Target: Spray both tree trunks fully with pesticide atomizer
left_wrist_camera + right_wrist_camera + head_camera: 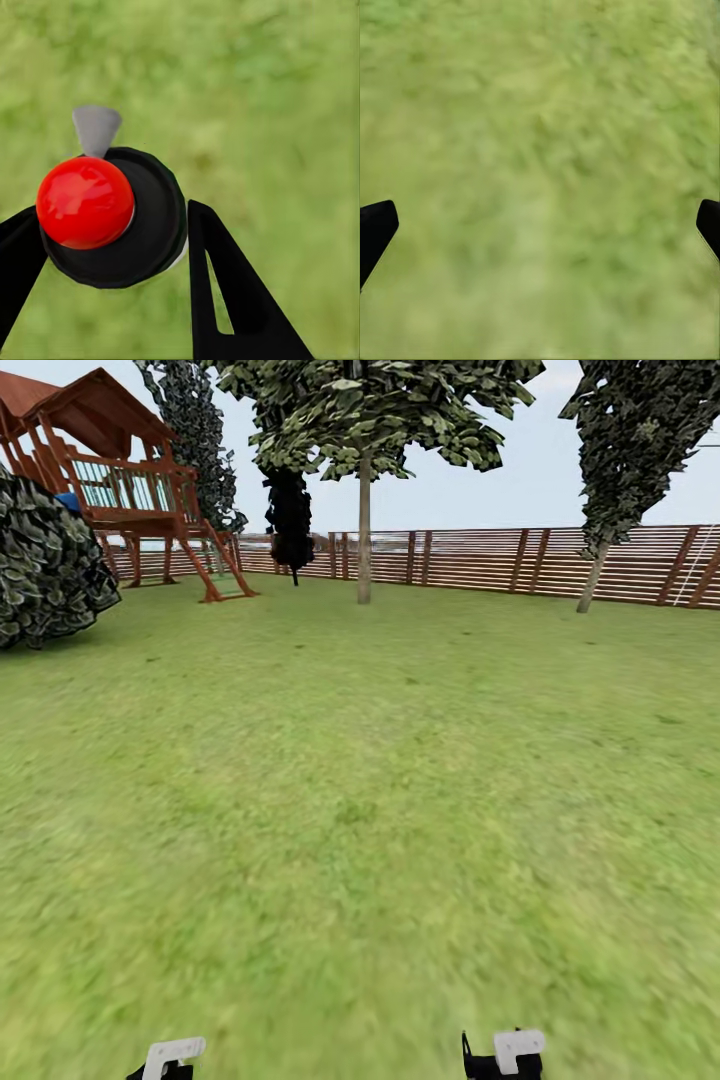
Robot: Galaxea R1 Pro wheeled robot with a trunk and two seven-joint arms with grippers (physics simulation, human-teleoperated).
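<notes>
In the left wrist view the pesticide atomizer (146, 225) sits between my black fingers (225, 285): a round black cap with a glossy red ball on top and a grey nozzle (96, 127) pointing away. My left gripper (112, 217) is shut on it, above grass. My right gripper (544, 217) is open, fingertips far apart over bare lawn. Far across the garden lawn (360, 780) stand two trees with bare pale trunks, one in the middle (364, 530) and one leaning at the right (593, 575). I cannot make out any pesticide specks on them from here.
A brown slatted fence (480, 560) closes the far side. A wooden play tower (130, 490) and a big dark shrub (45, 560) stand at the left, with a dark narrow tree (290, 520) by the fence. Open grass lies between me and the trees.
</notes>
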